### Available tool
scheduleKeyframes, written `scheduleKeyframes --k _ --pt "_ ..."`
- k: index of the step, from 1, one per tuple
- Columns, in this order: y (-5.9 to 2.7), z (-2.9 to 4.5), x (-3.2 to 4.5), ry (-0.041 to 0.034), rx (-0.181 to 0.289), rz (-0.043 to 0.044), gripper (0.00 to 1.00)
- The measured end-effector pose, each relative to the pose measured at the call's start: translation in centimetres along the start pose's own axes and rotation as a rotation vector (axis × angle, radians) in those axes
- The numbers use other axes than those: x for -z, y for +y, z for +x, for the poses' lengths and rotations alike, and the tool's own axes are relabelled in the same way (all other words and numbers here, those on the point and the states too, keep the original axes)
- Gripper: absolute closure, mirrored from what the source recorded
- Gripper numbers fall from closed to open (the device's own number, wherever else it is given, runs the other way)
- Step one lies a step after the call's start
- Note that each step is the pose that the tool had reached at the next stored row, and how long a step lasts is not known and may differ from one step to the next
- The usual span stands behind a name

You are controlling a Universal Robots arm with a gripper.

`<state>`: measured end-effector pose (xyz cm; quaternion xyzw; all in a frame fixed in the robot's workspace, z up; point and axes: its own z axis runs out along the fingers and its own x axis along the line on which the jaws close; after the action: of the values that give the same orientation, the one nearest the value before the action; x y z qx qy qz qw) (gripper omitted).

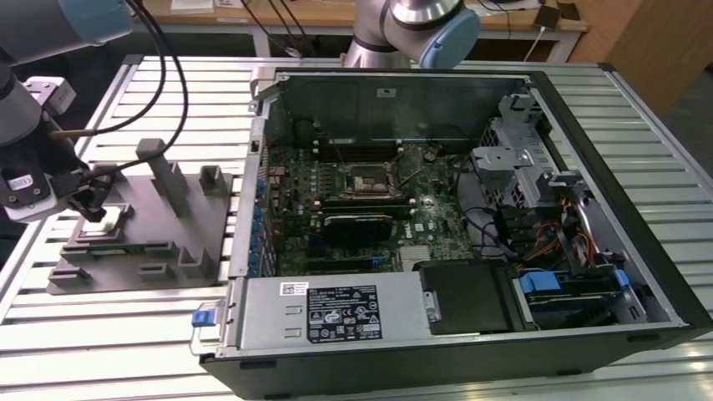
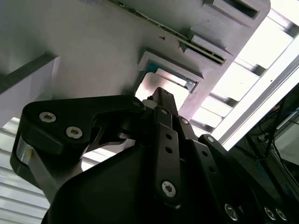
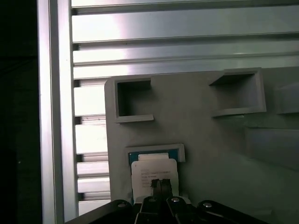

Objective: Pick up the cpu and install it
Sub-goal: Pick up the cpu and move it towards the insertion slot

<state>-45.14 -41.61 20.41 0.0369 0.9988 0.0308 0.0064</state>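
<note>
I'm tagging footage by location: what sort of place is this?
Probably a robotics lab bench: an open computer case on a slatted aluminium table, a grey fixture tray, a robot arm.

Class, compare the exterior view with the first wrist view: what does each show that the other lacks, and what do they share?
The exterior view adds the open computer case with its motherboard and black socket frame. The first wrist view adds a blue edge on the cpu and the claw with tips shut together above it. Both share the grey tray, the cpu in its pocket, the claw and the slatted table.
</note>
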Motion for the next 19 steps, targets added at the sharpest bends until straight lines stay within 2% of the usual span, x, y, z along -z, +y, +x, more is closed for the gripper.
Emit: scheduleKeyframes --k 10,19 --pt "-0.05 0.13 -0.88 0.0011 0.001 -0.0011 0.89" --pt "0.0 0.14 -0.97 0.0028 0.031 -0.004 0.89"
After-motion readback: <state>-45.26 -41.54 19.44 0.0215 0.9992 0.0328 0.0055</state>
